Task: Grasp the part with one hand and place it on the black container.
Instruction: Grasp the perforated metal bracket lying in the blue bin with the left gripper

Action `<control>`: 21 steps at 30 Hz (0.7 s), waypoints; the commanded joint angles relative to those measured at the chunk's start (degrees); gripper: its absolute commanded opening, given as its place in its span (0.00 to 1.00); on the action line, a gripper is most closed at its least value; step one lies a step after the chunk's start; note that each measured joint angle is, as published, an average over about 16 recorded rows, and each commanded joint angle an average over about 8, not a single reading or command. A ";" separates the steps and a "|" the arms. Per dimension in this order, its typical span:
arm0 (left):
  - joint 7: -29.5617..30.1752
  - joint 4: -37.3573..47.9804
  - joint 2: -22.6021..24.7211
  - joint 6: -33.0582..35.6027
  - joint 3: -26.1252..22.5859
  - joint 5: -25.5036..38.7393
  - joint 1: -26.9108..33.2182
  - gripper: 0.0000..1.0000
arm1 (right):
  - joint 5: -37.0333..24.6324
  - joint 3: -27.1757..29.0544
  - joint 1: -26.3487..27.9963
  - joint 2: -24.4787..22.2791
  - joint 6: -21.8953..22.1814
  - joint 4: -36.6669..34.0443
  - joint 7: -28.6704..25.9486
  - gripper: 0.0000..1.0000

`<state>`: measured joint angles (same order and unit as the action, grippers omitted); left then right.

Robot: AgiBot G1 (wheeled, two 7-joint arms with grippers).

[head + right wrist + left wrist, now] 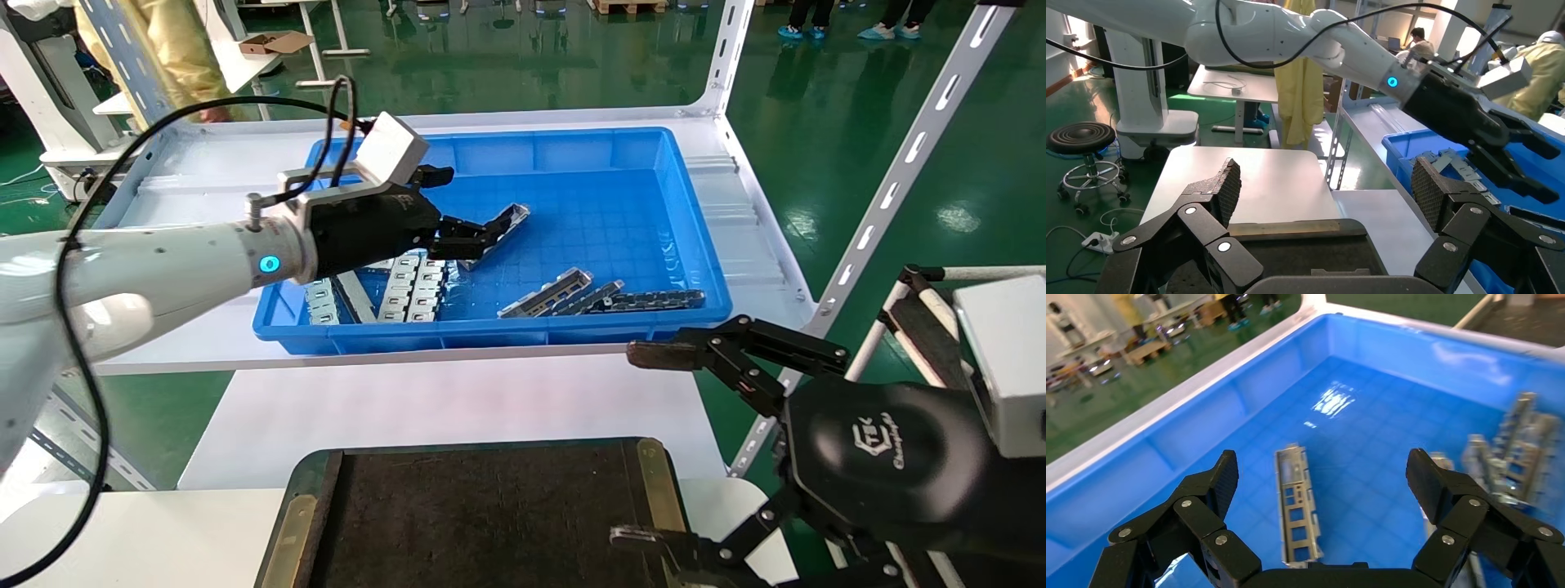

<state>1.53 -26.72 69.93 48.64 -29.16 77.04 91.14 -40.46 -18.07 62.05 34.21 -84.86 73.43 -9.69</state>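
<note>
The part point(1297, 505) is a slim silver-grey channel bar with rectangular cut-outs, lying flat on the floor of the blue bin point(572, 143). My left gripper point(1322, 474) hangs open just above it, one finger on each side, touching nothing. In the head view the part point(502, 227) shows just past the left gripper point(470, 206). The black container point(482, 514) is a flat dark tray with brass strips at the near table edge. My right gripper point(645, 445) stands open and empty at the container's right edge, and the right wrist view looks across the container point(1291, 251) between the fingers.
More metal bars point(547, 292) and a dark strip point(654, 300) lie near the bin's front wall. Pale slotted plates point(409, 286) are stacked at its front left. The bin sits on a white shelf with slotted uprights point(899, 175). A white tabletop point(458, 408) lies between bin and container.
</note>
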 commanded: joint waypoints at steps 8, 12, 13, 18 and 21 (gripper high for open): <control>-4.93 11.93 6.21 -6.14 -0.70 1.63 2.98 1.00 | 0.01 -0.02 0.00 -0.01 0.01 0.00 0.01 1.00; -6.28 14.79 7.48 -8.40 -0.94 1.36 3.41 1.00 | 0.02 -0.03 0.01 -0.01 0.01 0.00 0.01 1.00; -6.46 15.24 7.66 -8.84 -1.06 1.25 3.42 0.97 | 0.02 -0.03 0.01 -0.01 0.01 0.00 0.01 0.93; -6.44 16.21 8.08 -10.04 -2.06 0.51 2.99 0.38 | 0.03 -0.04 0.01 -0.02 0.02 0.00 0.02 0.30; -6.05 16.22 8.15 -10.42 -2.76 -0.04 2.58 0.03 | 0.03 -0.05 0.01 -0.02 0.02 0.00 0.02 0.00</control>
<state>-4.50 -10.65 78.03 38.15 -31.94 76.96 93.76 -40.43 -18.11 62.06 34.19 -84.84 73.43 -9.67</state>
